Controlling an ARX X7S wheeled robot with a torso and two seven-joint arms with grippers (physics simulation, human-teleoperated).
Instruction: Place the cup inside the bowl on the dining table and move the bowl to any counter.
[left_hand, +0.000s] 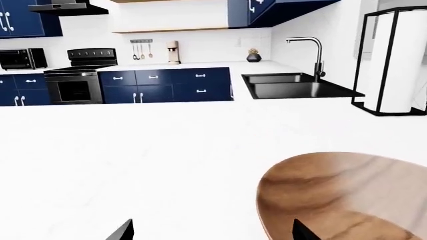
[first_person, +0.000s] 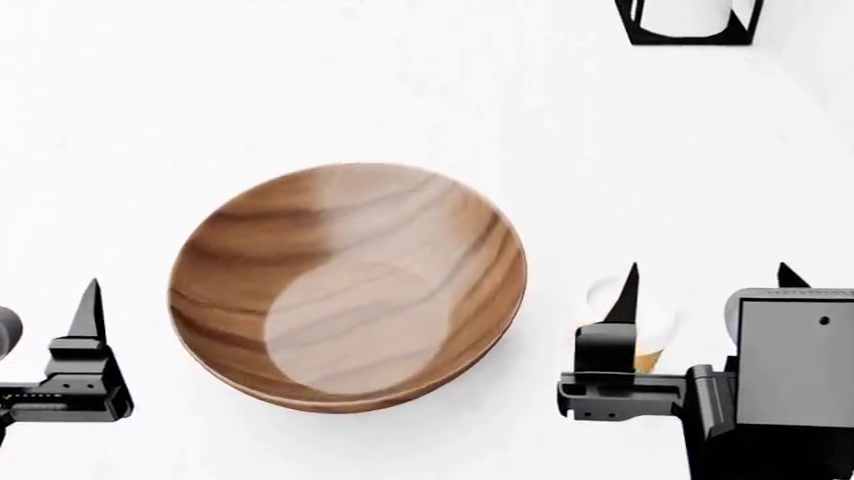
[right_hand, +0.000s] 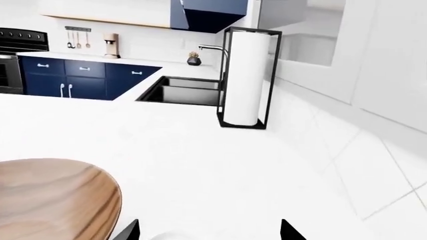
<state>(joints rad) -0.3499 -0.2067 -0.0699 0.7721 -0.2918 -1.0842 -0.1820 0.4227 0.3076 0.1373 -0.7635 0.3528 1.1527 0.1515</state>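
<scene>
Left wrist view: hovering low over the white dining table (left_hand: 133, 165), with the bowl (left_hand: 347, 195) lying off to one side of the fingers. Showing two dark fingertips (left_hand: 123, 231) spread wide apart, nothing between them. Taking in a sink (left_hand: 293, 86), a stove (left_hand: 77, 80) and a paper towel holder (left_hand: 393, 60) far behind.

Head view: looking down on the bowl (first_person: 350, 290), sitting upright and empty in the middle of the tabletop (first_person: 400, 90). Holding the left gripper (first_person: 91, 340) beside the bowl's left rim, apart from it, gripping nothing. Poising the right gripper (first_person: 707, 285) over the cup (first_person: 638, 320), just beside the bowl's right rim; fingers parted, straddling the white lid, not yet closing.

Right wrist view: peering past spread fingertips (right_hand: 128, 231) at a pale curve at the frame's edge, probably the cup lid (right_hand: 167, 236), with the bowl (right_hand: 53, 200) alongside.

Risking a toppled cup if descending off-centre, since one finger could be catching the lid. Risking a nudged bowl too, the cup standing so near its rim. Risking a crushed paper wall if squeezing hard.
</scene>
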